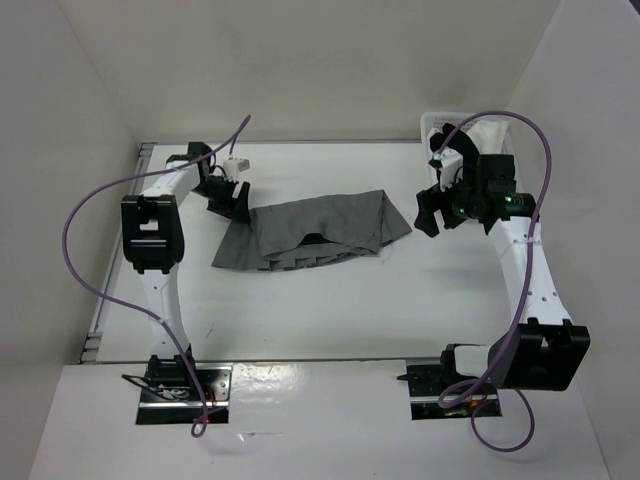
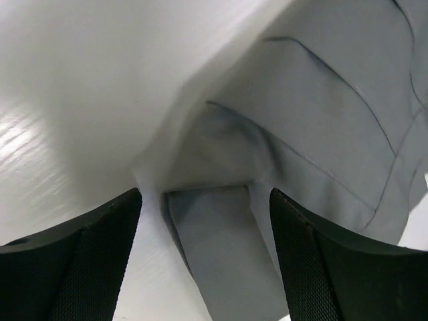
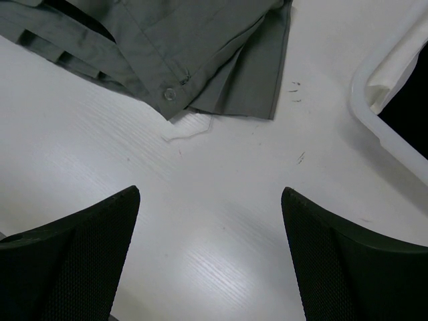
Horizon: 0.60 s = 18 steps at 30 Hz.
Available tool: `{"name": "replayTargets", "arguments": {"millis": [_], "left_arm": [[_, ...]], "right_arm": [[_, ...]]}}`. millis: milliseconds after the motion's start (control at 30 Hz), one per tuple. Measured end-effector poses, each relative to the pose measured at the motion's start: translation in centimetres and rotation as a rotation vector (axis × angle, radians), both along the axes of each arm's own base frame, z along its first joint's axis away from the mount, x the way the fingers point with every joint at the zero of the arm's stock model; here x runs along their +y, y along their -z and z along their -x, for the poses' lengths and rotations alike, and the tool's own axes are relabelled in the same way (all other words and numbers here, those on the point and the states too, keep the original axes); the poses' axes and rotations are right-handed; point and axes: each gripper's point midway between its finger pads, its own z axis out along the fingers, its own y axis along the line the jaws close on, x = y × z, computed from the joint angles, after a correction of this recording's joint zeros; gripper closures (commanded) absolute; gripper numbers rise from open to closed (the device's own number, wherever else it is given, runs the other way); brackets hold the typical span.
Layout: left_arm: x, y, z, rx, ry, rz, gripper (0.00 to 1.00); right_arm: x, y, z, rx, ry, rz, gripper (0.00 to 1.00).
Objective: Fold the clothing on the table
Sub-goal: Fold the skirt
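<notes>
The clothing, a grey pleated skirt [image 1: 320,235], lies partly folded over on the white table [image 1: 330,320], its pleated hem toward the arms. My left gripper [image 1: 228,200] is at the skirt's left corner and stands open. In the left wrist view, a strip of the skirt [image 2: 221,254] lies between the spread fingers [image 2: 80,267] of that gripper [image 2: 205,200] without being pinched. My right gripper [image 1: 432,215] hovers just right of the skirt, open. The right wrist view shows only bare table [image 3: 100,134] under this gripper [image 3: 210,194], with the skirt's buttoned corner [image 3: 167,40] ahead of it.
A white mesh basket [image 1: 470,130] stands at the back right corner, close behind the right gripper; its rim [image 3: 381,120] shows at the right of the right wrist view. A small white thread [image 3: 184,130] lies beside the skirt's corner. White walls enclose the table.
</notes>
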Motion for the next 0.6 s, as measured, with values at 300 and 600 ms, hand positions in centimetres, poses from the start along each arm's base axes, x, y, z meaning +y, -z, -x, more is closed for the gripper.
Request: {"name": "replayTargets", "arguments": {"millis": [300, 600], "left_arm": [[-1.7, 0.4, 1.7, 0.047, 0.101, 0.065, 0.43], [-4.9, 0.7, 3.0, 0.076, 0.136, 0.18, 0.66]], "right_arm": [[0.2, 0.0, 0.0, 0.002, -0.004, -0.01, 0.1], [0.4, 1.6, 0.4, 0.051, -0.005, -0.016, 0.1]]}}
